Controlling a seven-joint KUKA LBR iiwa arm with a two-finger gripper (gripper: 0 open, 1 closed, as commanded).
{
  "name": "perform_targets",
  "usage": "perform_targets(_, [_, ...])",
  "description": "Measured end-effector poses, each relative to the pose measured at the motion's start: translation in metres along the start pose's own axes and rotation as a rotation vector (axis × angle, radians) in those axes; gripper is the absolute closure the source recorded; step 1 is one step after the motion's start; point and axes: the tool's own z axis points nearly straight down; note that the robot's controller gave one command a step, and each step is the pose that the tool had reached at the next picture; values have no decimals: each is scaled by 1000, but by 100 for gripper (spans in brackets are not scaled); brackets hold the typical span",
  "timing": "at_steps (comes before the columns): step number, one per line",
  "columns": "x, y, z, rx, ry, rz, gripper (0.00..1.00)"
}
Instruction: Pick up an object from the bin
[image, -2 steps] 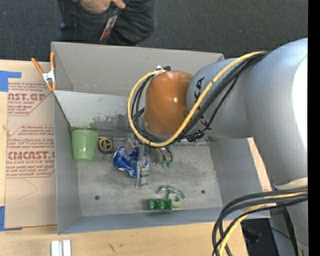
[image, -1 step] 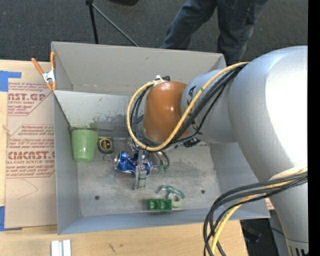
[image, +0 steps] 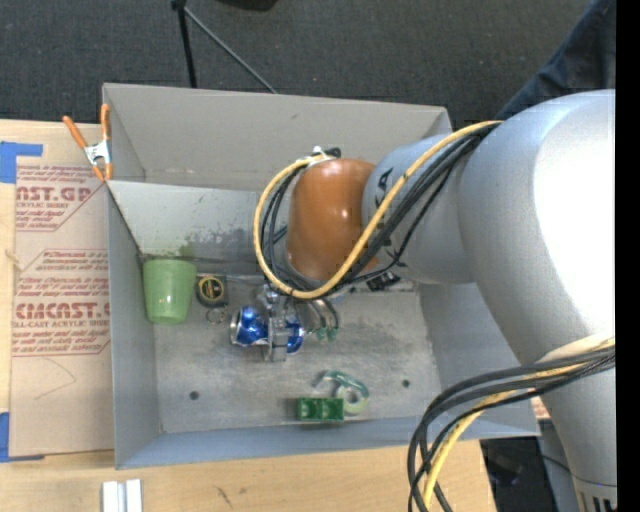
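Observation:
My gripper (image: 273, 340) is low in the middle of the bin, under the orange wrist cover, right down on a shiny blue thing (image: 246, 326). Blue shows on both sides of the gripper, to its left and at its right (image: 293, 341). A small round black and gold thing (image: 209, 290) lies just to the left, near the back wall. A small green and white bit (image: 326, 330) sits close on the gripper's right.
A light green cup (image: 168, 290) lies on its side against the left wall. Near the front wall lie a dark green block (image: 320, 409) and a clear, pale green loop (image: 343, 386). The arm and its cables hang over the bin's right half.

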Motion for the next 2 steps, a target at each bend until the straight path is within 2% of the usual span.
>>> perform_targets(1, [-17, 6, -1, 3, -3, -394, 100])
perform_targets(2, [-7, 18, -176, 1, -4, -428, 100])
